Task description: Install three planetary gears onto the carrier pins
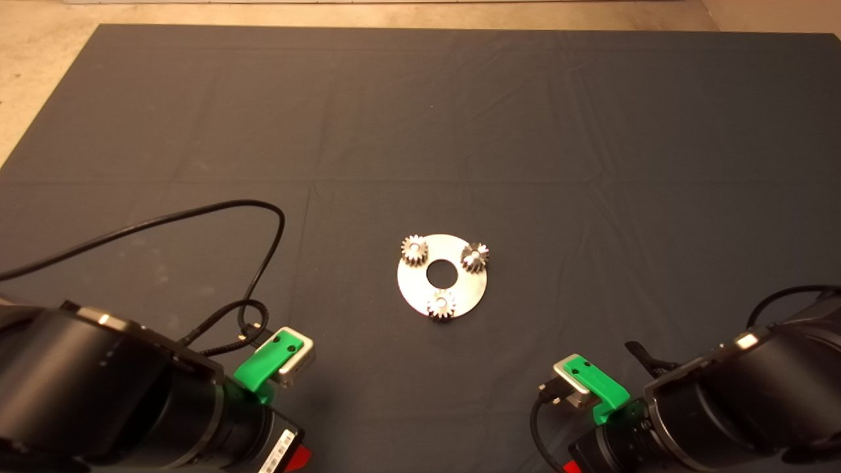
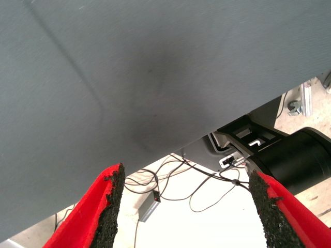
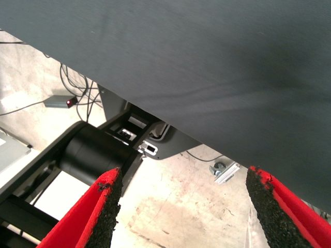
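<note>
A shiny round carrier disc (image 1: pixel 463 284) with a central hole lies at the middle of the dark mat. Three small silvery planetary gears sit on it in a triangle: one at the far left (image 1: pixel 414 250), one at the far right (image 1: pixel 475 257), one at the near edge (image 1: pixel 441 305). The carrier pins show only as bright spots in the gear bores. Both arms are parked at the mat's near edge, well apart from the disc. My left gripper (image 2: pixel 186 201) is open with nothing between its fingers. My right gripper (image 3: pixel 181 204) is open too, and holds nothing.
A black cable (image 1: pixel 197 217) loops over the mat from the left arm. The dark mat (image 1: pixel 420 131) spreads wide around the disc. Both wrist views show the mat's edge, the robot's black base and cables on the light floor.
</note>
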